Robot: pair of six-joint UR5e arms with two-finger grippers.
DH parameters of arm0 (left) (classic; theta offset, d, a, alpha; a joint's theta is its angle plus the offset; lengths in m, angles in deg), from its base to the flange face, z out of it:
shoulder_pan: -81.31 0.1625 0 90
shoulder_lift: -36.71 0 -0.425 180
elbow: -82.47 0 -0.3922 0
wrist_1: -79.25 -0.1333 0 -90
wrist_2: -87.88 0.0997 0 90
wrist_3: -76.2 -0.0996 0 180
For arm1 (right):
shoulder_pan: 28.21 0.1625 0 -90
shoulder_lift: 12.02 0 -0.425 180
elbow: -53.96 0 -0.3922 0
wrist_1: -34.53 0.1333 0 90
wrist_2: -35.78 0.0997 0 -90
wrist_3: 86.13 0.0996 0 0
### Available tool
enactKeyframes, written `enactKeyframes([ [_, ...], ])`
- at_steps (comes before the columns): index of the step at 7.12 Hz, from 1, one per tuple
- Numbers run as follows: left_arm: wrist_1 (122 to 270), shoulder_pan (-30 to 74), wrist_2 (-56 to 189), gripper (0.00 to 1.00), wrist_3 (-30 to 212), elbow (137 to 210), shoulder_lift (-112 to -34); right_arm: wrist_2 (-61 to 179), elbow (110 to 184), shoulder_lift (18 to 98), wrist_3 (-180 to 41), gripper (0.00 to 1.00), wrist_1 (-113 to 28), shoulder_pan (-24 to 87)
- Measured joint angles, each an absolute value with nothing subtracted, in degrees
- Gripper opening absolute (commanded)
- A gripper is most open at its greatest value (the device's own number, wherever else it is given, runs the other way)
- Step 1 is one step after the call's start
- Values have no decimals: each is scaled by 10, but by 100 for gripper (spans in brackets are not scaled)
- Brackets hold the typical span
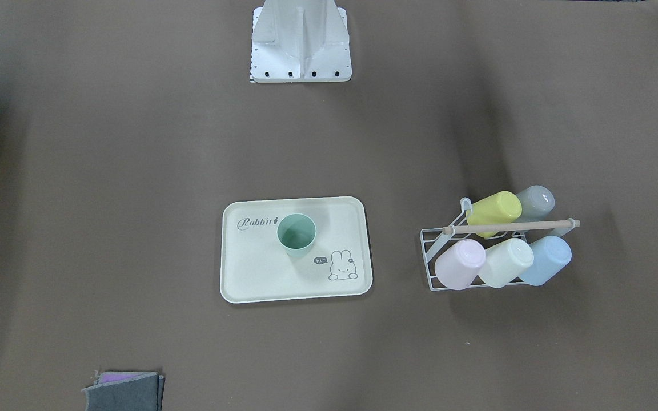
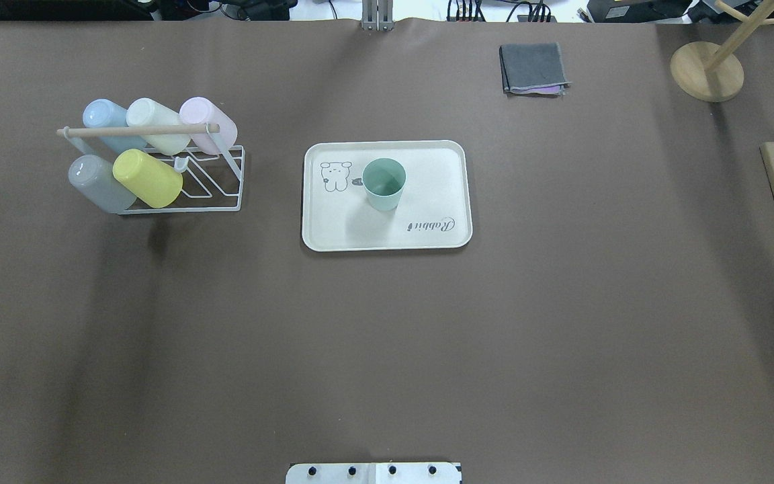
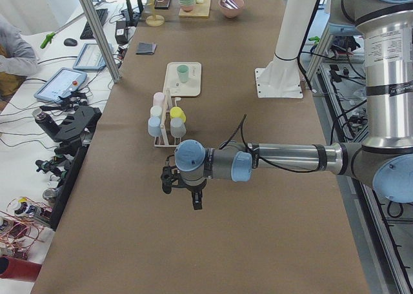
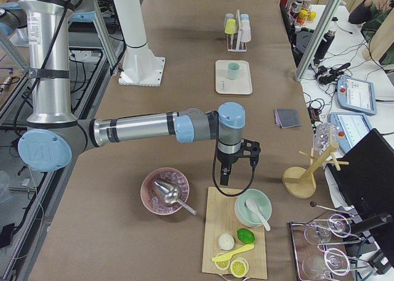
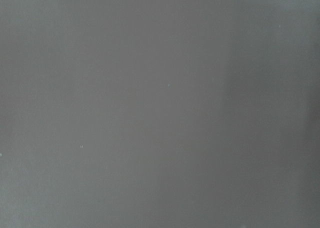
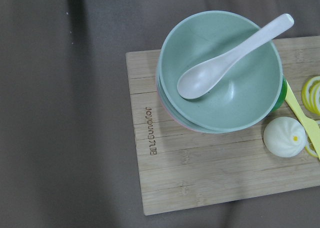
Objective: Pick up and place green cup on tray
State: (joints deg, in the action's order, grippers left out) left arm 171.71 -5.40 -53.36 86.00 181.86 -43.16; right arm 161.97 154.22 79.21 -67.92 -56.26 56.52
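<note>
Two grippers hang above the brown table [image 2: 562, 302], one at each end, and you see them only from the side cameras. Close to the left side camera, the left gripper [image 3: 185, 192] hangs over bare table, and you cannot tell if its fingers are spread or pinched. Close to the right side camera, the right gripper [image 4: 224, 175] hangs by the edge of a wooden board [image 6: 200, 178], and you cannot tell that for it either. Its own camera looks down on a green bowl [image 6: 250, 93] with a white spoon [image 6: 225, 63] in it, and a small white bun [image 6: 285, 137] sits just beside the bowl. Farther out, in the middle of the table, lies the tray [image 2: 427, 168]. The green cup [image 2: 383, 183] stands on it with its mouth up, between the bunny drawing and the word "Rabbit". No gripper is near it. Off to the robot's left stands a white wire rack [image 2: 226, 195] with five cups lying in it. At the far edge rests a folded grey cloth [image 2: 533, 67].
</note>
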Motion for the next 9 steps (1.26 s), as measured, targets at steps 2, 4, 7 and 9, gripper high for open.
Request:
enactKeyframes([
  [2,1638,-57,-532,99,795,1833,-431,1620,1542,792,-678,100,-563,565],
  [4,1590,-72,-505,99,716,1839,-433,1619,1542,792,-678,100,-563,565],
  [7,1582,-95,-463,99,656,1838,-430,1619,1542,792,-678,100,-563,565],
  [9,1583,-111,-462,99,652,1838,-432,1619,1542,792,-677,100,-563,565],
])
